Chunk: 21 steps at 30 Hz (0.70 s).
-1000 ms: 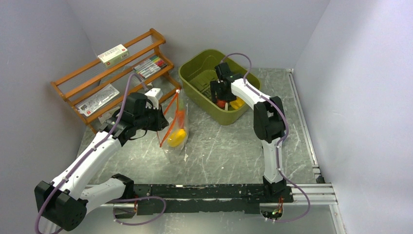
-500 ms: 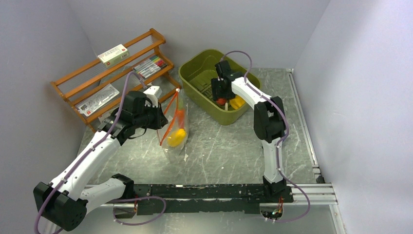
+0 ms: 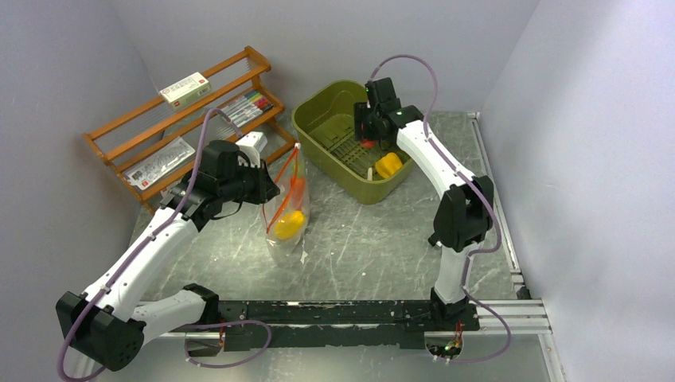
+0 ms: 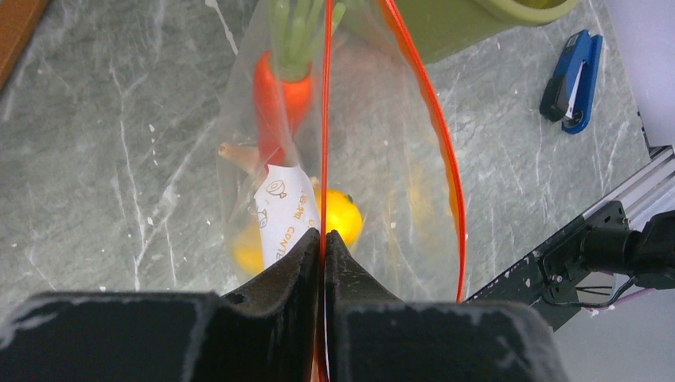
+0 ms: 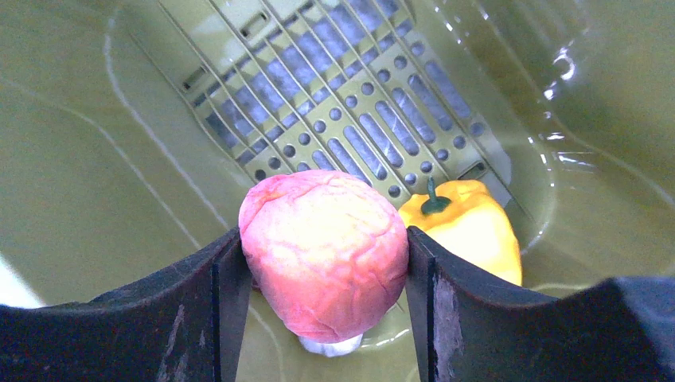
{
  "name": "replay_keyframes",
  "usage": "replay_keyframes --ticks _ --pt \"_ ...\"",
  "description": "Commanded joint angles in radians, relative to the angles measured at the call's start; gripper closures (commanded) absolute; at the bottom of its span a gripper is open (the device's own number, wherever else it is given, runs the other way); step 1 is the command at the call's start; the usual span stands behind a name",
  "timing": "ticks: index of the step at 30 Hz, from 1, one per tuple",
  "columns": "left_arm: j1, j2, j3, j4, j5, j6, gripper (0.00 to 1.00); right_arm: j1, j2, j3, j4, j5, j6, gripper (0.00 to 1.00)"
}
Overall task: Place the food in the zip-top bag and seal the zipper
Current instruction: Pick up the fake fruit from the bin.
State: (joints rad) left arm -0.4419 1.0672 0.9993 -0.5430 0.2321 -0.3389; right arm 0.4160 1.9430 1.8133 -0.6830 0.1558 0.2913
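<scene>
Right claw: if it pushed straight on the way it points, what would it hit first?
Likely the white piece just beyond the red fruit the claw grips, then the basket floor; depth is unclear.

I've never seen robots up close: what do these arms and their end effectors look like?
The left arm and right arm are white tubular links joined by chunky black joints, each trailed by a thin purple cable. The left end effector and right end effector each have two flat matte-black fingers.
</scene>
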Motion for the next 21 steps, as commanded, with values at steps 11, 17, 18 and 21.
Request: replay_keyframes --ticks 11,17,18,21 --pt "0.005 -0.091 -0.122 0.179 -0.012 -0.051 0.91 0.147 -0.271 -0.013 0.092 0.032 -0.033 0.53" --pt "0.005 -0.070 -0.091 0.140 -0.015 0.046 0.87 0.250 -0.399 -0.126 0.137 -0.060 0.029 0.52" --pt "0.005 -0.075 -0.093 0.160 0.008 0.038 0.87 0.256 -0.422 -0.159 0.160 -0.096 0.038 0.52" --pt "0.005 -0.082 -0.098 0.228 0.084 0.001 0.92 0.258 -0.517 -0.279 0.271 -0.234 0.093 0.52"
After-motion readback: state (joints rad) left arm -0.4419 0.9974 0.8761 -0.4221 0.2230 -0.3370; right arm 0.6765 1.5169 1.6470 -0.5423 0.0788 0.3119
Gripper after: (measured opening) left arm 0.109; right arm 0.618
